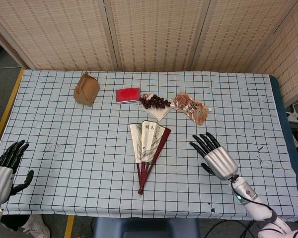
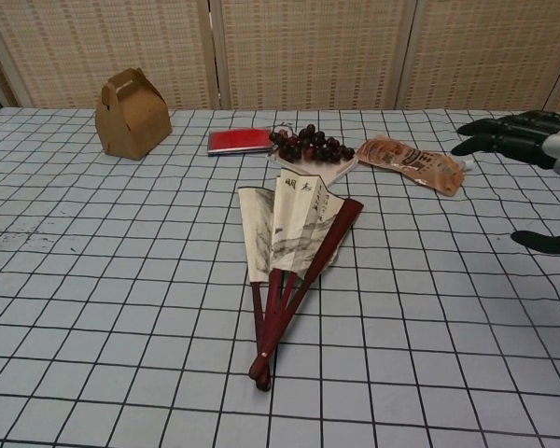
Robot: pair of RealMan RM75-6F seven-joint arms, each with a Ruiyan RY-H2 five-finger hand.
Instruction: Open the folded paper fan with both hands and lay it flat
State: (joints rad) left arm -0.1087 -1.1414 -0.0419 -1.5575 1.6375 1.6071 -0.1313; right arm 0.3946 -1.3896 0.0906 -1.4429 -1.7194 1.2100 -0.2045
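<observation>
A paper fan (image 1: 149, 147) (image 2: 287, 241) with dark red ribs lies partly spread in the middle of the checked tablecloth, its pivot toward the near edge. My right hand (image 1: 213, 154) (image 2: 532, 149) hovers open above the table to the right of the fan, fingers spread and apart from it. My left hand (image 1: 4, 166) stays open at the near left corner, far from the fan; the chest view does not show it.
Behind the fan lie a bunch of dark grapes on a white napkin (image 1: 155, 103) (image 2: 314, 147), a red flat case (image 1: 127, 94) (image 2: 240, 141), an orange snack packet (image 1: 190, 107) (image 2: 413, 162) and a brown paper box (image 1: 86, 89) (image 2: 132, 114). A screen (image 1: 149, 29) closes the back.
</observation>
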